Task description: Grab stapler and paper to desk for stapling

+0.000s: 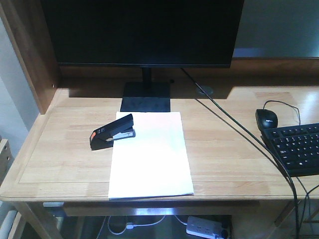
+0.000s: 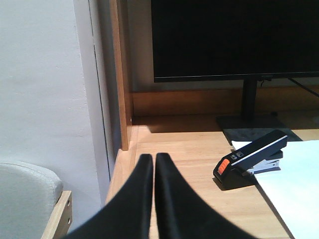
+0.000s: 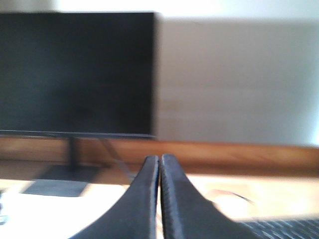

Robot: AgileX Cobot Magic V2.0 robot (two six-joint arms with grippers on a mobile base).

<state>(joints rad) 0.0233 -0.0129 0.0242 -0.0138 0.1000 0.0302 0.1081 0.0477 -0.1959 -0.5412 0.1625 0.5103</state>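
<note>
The black stapler (image 1: 112, 132) with its orange patch rests on the desk (image 1: 65, 149), its front end over the top left corner of the white paper (image 1: 149, 154). The left wrist view has the stapler (image 2: 250, 158) to the right of my left gripper (image 2: 153, 157), which is shut, holds nothing, and sits near the desk's left edge (image 2: 194, 149). The paper (image 2: 294, 184) fills that view's lower right. My right gripper (image 3: 160, 158) is shut and holds nothing; its view is blurred, with the paper (image 3: 45, 214) at lower left. Neither gripper shows in the front view.
A black monitor (image 1: 142, 30) on a stand (image 1: 145, 96) stands behind the paper. A black mouse (image 1: 266, 118) and keyboard (image 1: 296, 148) lie at the right, with cables (image 1: 239, 129) crossing the desk. A wooden side panel (image 1: 30, 50) rises at the left.
</note>
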